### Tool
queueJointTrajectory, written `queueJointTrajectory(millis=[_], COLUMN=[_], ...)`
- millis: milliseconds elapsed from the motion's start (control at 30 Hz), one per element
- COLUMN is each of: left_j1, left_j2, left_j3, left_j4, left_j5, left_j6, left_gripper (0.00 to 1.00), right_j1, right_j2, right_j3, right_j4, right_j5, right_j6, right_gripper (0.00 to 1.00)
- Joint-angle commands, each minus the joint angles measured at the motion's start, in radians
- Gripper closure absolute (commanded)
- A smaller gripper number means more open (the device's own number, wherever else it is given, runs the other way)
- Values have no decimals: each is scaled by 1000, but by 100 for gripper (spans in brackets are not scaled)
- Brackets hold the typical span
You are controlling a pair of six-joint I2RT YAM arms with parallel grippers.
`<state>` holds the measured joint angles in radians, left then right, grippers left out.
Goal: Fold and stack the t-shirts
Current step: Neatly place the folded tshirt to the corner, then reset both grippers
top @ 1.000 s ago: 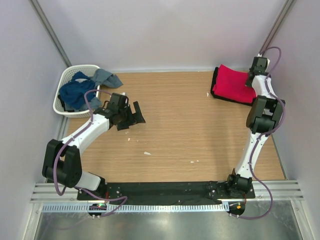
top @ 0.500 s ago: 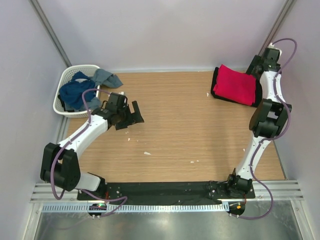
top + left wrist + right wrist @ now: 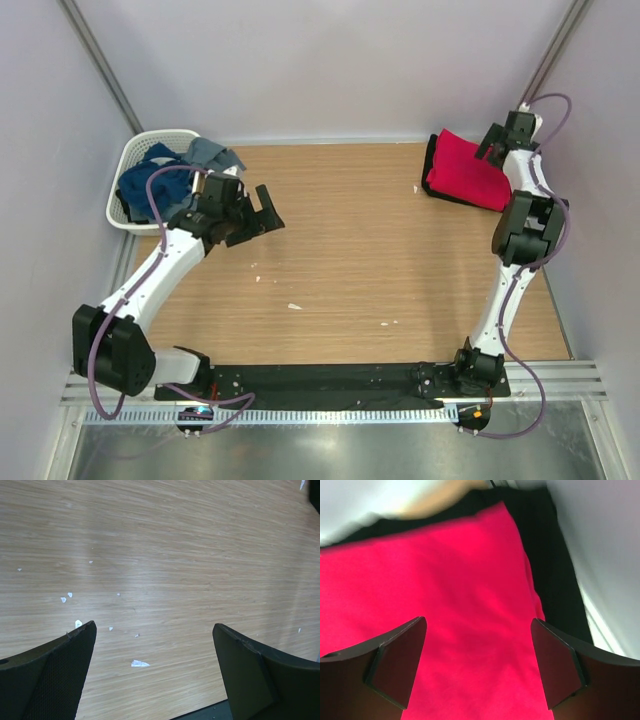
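Note:
A folded crimson t-shirt (image 3: 468, 170) lies at the table's far right corner on top of a black t-shirt (image 3: 430, 163), whose edge shows along the left and near sides. My right gripper (image 3: 491, 147) hangs open just over the red shirt's far right corner, holding nothing. In the right wrist view the red t-shirt (image 3: 455, 590) fills the space under the gripper (image 3: 478, 622), and the black t-shirt (image 3: 551, 555) shows beyond it. My left gripper (image 3: 257, 213) is open over bare wood at the left; the left wrist view shows the gripper (image 3: 154, 626) with nothing in it.
A white lattice basket (image 3: 131, 152) at the far left holds dark blue cloth (image 3: 148, 186), and a grey-blue piece (image 3: 212, 153) hangs over its rim. Small white scraps (image 3: 140, 663) dot the wooden table (image 3: 350, 260). Walls close in on both sides.
My right gripper has opened over the red t-shirt, staying above its far corner. The left arm has swung slightly back toward the basket, still open.

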<state>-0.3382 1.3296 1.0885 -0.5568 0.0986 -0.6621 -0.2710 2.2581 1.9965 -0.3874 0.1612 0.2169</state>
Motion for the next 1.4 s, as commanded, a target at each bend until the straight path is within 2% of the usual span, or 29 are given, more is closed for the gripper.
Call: queueJointTrajectory(millis=[0,167,300,400,567,633,667,700,867,900,933,1033,1200,1367], left_j1=[4,5,5,8,18,25,30,36,38,38,38,38,38,38], left_j2=[-32,-44,-56,-69,-115,-171,-193,-242,-449,-483,-556,-644,-797,-924], left_j3=[25,22,28,63,111,97,88,77,-59,-79,-103,-176,-269,-366], left_j4=[-14,-38,-68,-77,-95,-88,-78,-77,-71,-77,-77,-60,-152,-183], left_j5=[7,-46,-92,-167,-234,-252,-252,-240,-247,-253,-249,-185,-250,-209], left_j6=[-10,-11,-1,33,68,70,67,62,13,-40,-63,-94,-171,-234], left_gripper=[0,0,0,0,0,0,0,0,0,0,0,0,0,0], right_j1=[-29,-43,-43,-39,-19,-17,-19,-17,-16,-16,-16,-16,-16,-16], right_j2=[53,96,31,-95,-387,-486,-591,-642,-977,-1068,-1107,-1271,-1529,-1727], right_j3=[-30,1,22,15,-82,-197,-250,-366,-753,-845,-879,-993,-1215,-1340], right_j4=[48,68,48,35,32,32,33,33,125,136,127,64,41,10], right_j5=[52,-34,-40,-60,-127,-149,-147,-228,-316,-324,-344,-373,-411,-439], right_j6=[45,39,38,36,39,58,77,100,197,202,202,235,344,453], right_gripper=[8,9,7,0,0,0,0,0,0,1,0,0,0,0])
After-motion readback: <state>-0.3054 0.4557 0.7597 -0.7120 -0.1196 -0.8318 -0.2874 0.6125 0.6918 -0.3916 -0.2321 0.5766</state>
